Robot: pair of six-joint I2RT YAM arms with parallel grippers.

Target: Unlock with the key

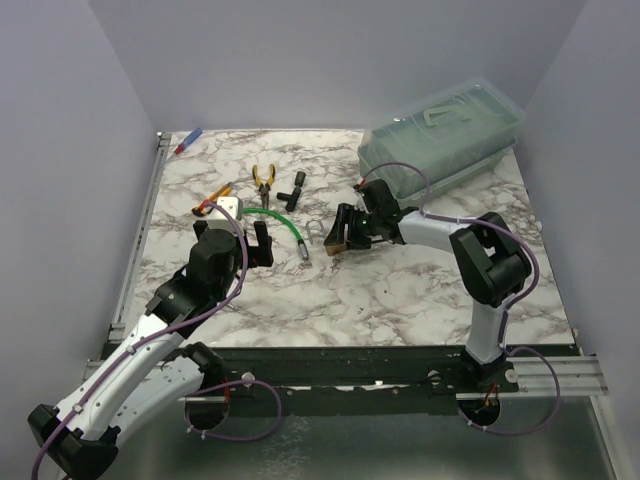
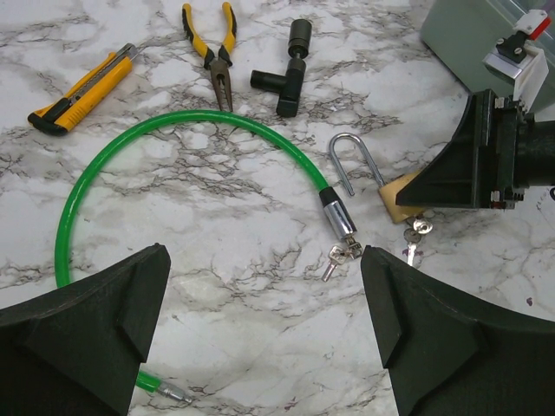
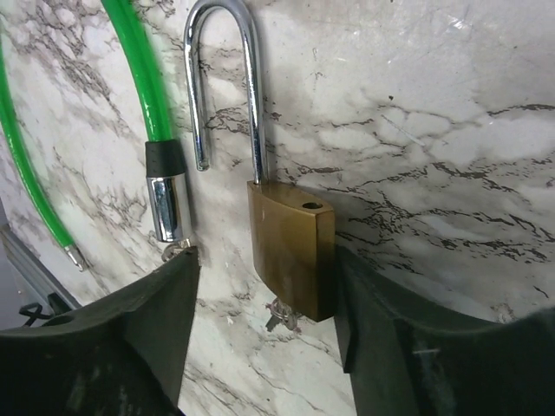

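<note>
A brass padlock [image 3: 290,251] lies on the marble table [image 1: 400,290], its steel shackle [image 3: 227,52] swung open. My right gripper [image 3: 264,260] is open and straddles the lock's body. Its right finger [image 3: 381,347] is against the brass side, while the left finger [image 3: 147,321] stands well apart. The key [image 2: 341,257] is a tiny silver piece at the chrome end of the green cord [image 2: 95,165]. Another small key [image 3: 282,316] sticks out of the padlock's underside. My left gripper [image 2: 264,260] hovers wide open over bare marble below the cord's loop, holding nothing.
Yellow-handled pliers [image 2: 215,52], a yellow utility knife [image 2: 82,91] and a black L-shaped tool [image 2: 286,78] lie beyond the cord. A green lidded box [image 1: 445,140] stands at the back right, close behind my right arm. A red-and-blue pen [image 1: 188,141] lies at the far left corner.
</note>
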